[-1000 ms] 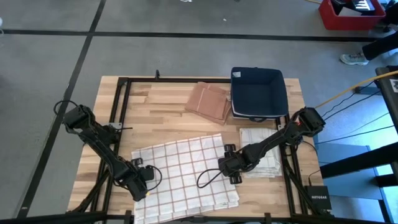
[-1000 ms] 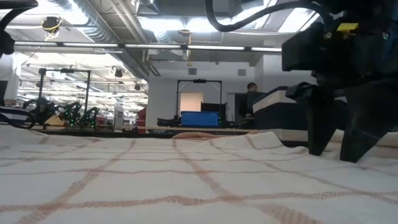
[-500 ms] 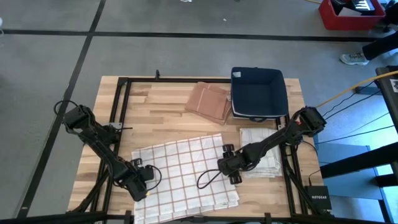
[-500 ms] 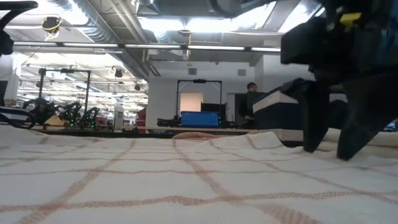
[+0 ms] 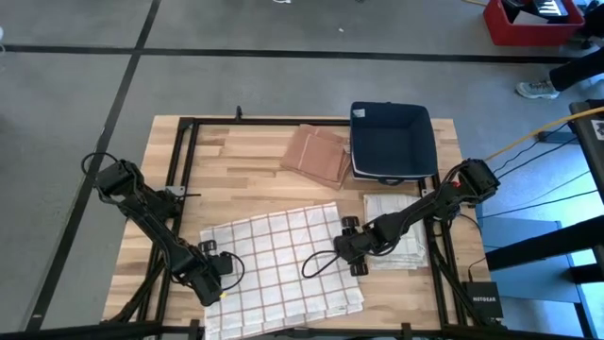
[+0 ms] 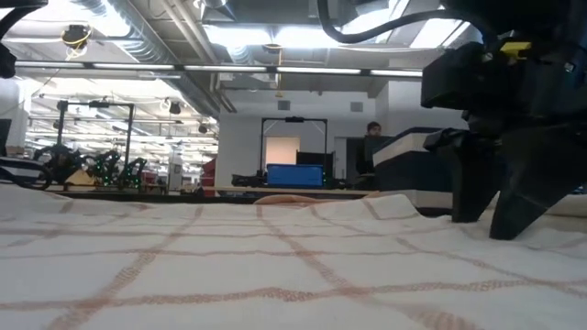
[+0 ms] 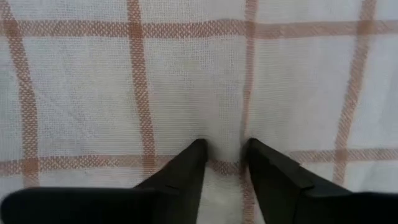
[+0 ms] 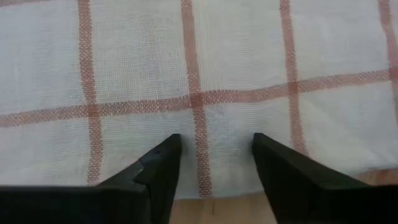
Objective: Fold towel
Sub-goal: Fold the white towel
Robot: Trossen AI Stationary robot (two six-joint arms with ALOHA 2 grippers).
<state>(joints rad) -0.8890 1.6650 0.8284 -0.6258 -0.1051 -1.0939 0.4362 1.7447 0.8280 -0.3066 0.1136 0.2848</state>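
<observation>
since the checked towel (image 5: 281, 263) is soft, light cloth lying flat on the desk (image 5: 245, 156), it is best pinched at an edge. the left gripper (image 7: 224, 152) rests on its left border, jaws narrow; the right gripper (image 8: 214, 149), jaws wider, straddles its right border. the wrist views show these gaps and that nothing is held.

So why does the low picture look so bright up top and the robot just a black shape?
Low view: the ceiling lights shine straight into the camera, so the right arm's gripper is a backlit silhouette and the nearest cloth is soft. High view: even light, faint shadows. Wrist views: sharp weave.
</observation>
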